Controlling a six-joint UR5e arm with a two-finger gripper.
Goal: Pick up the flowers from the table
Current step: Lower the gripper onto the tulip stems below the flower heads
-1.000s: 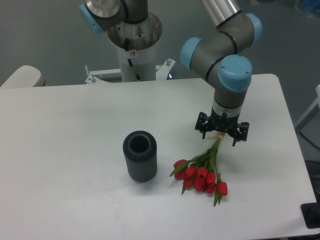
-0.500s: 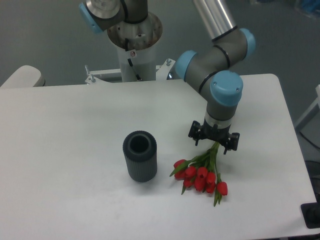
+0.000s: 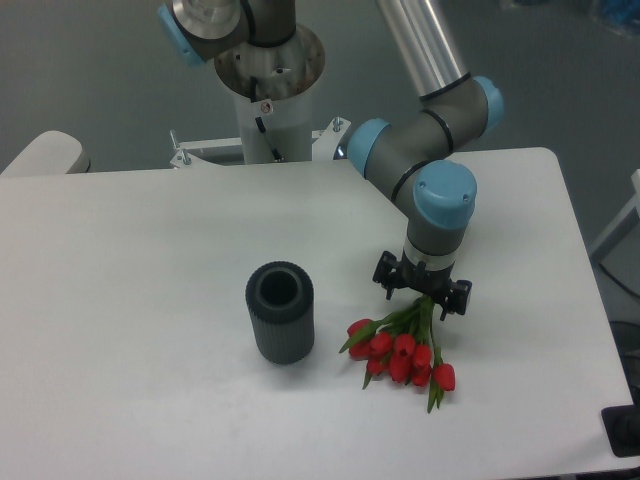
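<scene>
The flowers (image 3: 402,352), red tulips on thin green stems, lie on the white table (image 3: 140,260) right of centre, heads toward the front edge. Their stems run up and back under my gripper (image 3: 422,290). The gripper points straight down over the upper stems, open, with its dark fingers spread to either side of them. The stem ends are hidden beneath the gripper. The flowers still rest on the tabletop.
A dark grey ribbed vase (image 3: 280,312) stands upright just left of the flowers. The robot base (image 3: 268,90) sits behind the table's far edge. A black object (image 3: 624,432) is at the front right corner, on the table.
The gripper has moved left and toward the front along the stems, closer to the tulip heads. The flowers and the vase have not moved.
</scene>
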